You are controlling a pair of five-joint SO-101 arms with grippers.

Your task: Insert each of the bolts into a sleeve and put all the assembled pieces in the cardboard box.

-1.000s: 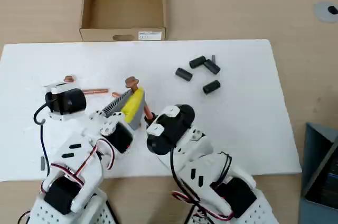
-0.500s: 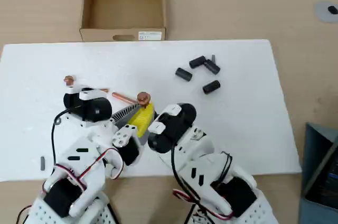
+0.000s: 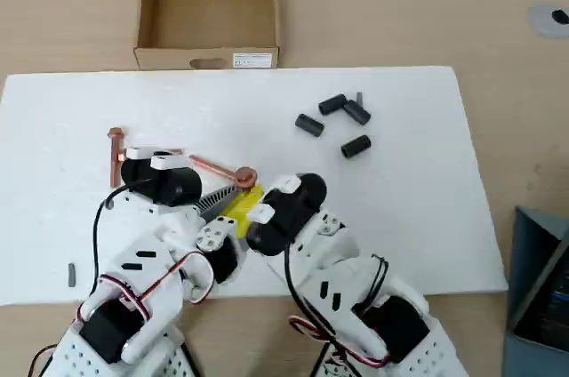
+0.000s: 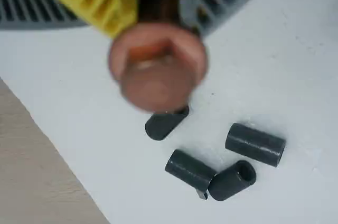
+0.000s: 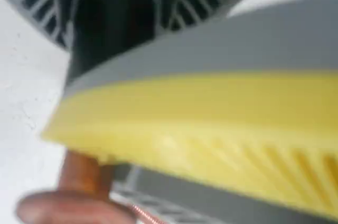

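My left gripper (image 3: 233,197), with one yellow and one grey finger, is shut on a copper bolt (image 4: 157,68) whose round head points away from the wrist. That bolt's head (image 3: 246,178) sits just in front of the right arm's black wrist. My right gripper (image 5: 116,2) is shut on a black sleeve (image 5: 113,20); the left gripper's yellow finger (image 5: 211,123) crosses right in front of it, with the bolt (image 5: 79,182) beside. Several loose black sleeves (image 3: 332,104) lie at the mat's right. The cardboard box (image 3: 206,57) stands empty at the back.
Another copper bolt (image 3: 116,153) lies on the white mat (image 3: 409,217) at the left, and a third (image 3: 212,166) lies beside the left gripper. A small dark pin (image 3: 72,275) rests near the mat's front left edge. A grey bin (image 3: 533,288) stands off the mat at right.
The left arm has swung right with its bolt, bringing the bolt head up against the right gripper. The bolt at the far left has come out from under the arm. The right arm barely moved.
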